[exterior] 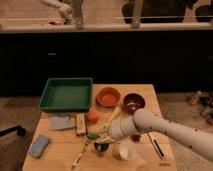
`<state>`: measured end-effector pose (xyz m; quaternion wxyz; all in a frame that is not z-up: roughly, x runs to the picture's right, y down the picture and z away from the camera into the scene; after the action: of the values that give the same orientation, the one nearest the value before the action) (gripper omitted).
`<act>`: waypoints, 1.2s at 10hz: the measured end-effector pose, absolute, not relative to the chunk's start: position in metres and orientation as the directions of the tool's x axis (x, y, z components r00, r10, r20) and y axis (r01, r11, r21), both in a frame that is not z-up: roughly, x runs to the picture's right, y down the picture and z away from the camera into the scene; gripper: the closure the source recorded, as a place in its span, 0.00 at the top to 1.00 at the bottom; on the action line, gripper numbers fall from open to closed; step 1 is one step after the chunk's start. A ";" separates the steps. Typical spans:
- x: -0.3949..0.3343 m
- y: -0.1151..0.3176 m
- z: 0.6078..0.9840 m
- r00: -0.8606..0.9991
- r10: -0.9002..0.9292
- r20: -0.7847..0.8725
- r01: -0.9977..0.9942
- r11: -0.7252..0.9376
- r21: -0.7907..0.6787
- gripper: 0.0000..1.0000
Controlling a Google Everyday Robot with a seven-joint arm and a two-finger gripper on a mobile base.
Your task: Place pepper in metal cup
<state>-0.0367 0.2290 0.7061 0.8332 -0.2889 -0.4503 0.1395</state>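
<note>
The green pepper is held up at the tips of my gripper's fingers, just in front of the orange ball. The small dark metal cup stands a little in front and to the right of the pepper, next to the wider pale cream cup. My white arm reaches in from the right. Its gripper hangs over the table, with the pepper at its fingertips. The arm's end hides part of the long pale-yellow piece.
A green tray sits at the back left, with an orange bowl and a dark maroon bowl to its right. A wooden block, two blue cloths, a spoon and a dark utensil lie around.
</note>
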 end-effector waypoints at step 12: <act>-0.037 0.229 0.706 0.556 0.493 0.670 0.027 0.795 -0.607 0.80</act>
<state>-0.0367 0.2288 0.7063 0.8334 -0.2884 -0.4502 0.1397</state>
